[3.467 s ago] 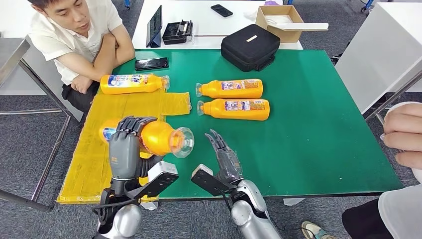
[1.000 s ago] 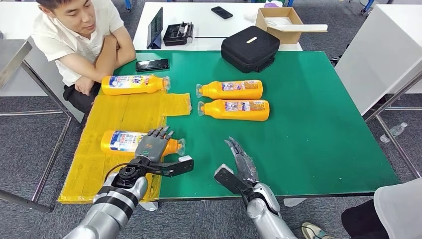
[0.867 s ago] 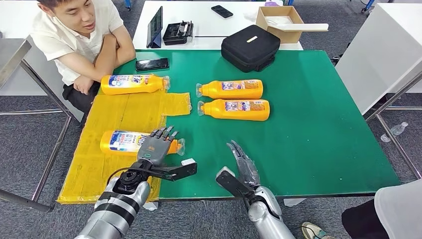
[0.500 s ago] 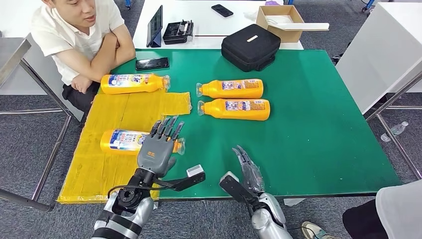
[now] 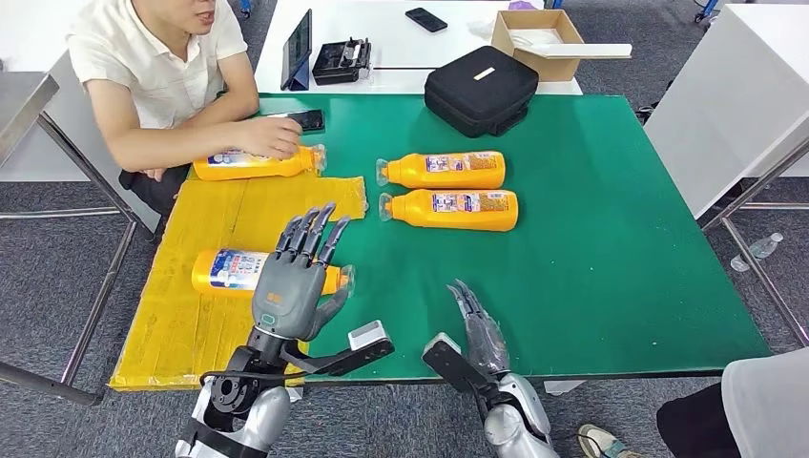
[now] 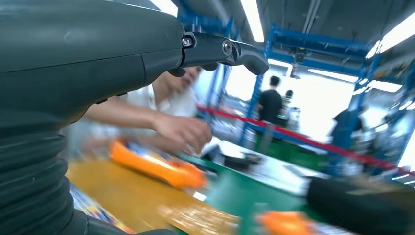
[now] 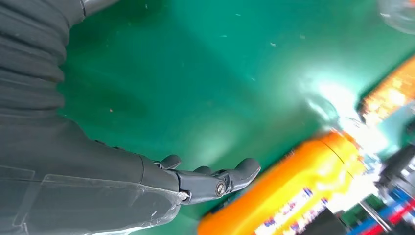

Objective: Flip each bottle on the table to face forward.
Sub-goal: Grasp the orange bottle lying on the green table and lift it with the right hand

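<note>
From high on the robot's body, the green table is looked down on, forward and steeply, at a middling range. The left wrist view is taken low and level, close behind the left hand, out across the yellow mat toward the seated person; both are shared with the head view. The right wrist view is pointed down, near the green surface.
</note>
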Controlling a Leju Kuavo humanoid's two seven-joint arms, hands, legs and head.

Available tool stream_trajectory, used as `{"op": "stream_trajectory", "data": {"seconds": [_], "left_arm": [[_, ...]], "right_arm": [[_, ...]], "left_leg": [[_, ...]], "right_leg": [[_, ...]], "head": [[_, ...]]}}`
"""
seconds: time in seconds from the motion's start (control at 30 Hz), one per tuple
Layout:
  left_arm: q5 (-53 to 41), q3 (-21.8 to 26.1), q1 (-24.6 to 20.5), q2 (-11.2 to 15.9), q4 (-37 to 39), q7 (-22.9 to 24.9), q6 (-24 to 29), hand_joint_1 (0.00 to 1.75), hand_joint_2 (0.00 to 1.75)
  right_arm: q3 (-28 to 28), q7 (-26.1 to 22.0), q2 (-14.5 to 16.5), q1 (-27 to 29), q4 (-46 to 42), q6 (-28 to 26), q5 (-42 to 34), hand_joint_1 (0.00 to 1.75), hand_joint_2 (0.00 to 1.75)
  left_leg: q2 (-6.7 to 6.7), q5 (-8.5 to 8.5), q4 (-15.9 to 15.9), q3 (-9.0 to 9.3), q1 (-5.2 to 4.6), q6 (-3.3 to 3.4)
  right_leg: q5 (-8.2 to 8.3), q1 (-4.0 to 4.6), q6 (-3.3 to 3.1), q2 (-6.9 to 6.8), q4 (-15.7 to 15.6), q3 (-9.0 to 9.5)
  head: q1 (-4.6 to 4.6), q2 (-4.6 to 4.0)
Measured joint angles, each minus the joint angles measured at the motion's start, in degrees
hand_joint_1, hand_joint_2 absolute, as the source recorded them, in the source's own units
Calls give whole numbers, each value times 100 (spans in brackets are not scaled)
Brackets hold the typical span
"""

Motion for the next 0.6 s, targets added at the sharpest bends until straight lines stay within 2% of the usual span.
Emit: {"op": "stream_trajectory", "data": {"seconds": [0.1,0.2,0.33,0.47,0.57,0.6], "left_arm": [[1374,11,266,-83,-309,-420,-312,0,175],[2270,55,545,-165,-456,-615,-634,0,175],[2903,176,731,-228,-490,-626,-1020,0,0],[3654,300,801,-271,-483,-392,-1374,0,0],[3897,354,816,-290,-472,-287,-1469,0,0],[3912,363,818,-293,-468,-279,-1480,0,44]], "right_arm": [[-105,117,42,209,-481,222,-328,0,175],[-328,749,58,400,-999,516,-163,0,175],[-578,1300,-88,564,-1356,478,735,0,175],[-718,1426,-275,734,-1618,313,1504,0,175],[-755,1446,-370,815,-1754,294,1667,0,175],[-765,1448,-391,831,-1786,294,1686,0,131]], "left_leg": [[0,-3,0,-2,0,0],[0,-5,0,-3,0,1],[0,-4,0,-3,-1,1],[1,-4,0,-2,-1,2],[1,-4,0,-2,-1,1],[2,-4,0,-2,-1,1]], "right_leg": [[-2,0,0,0,-1,-3],[-3,0,-1,0,-3,-7],[-2,-1,-1,0,-3,-7],[0,-1,1,0,-3,-6],[0,0,1,0,-3,-6],[0,0,1,0,-3,-6]], "head": [[0,0],[-1,0],[-1,0],[-2,0],[-3,0],[-3,0]]}}
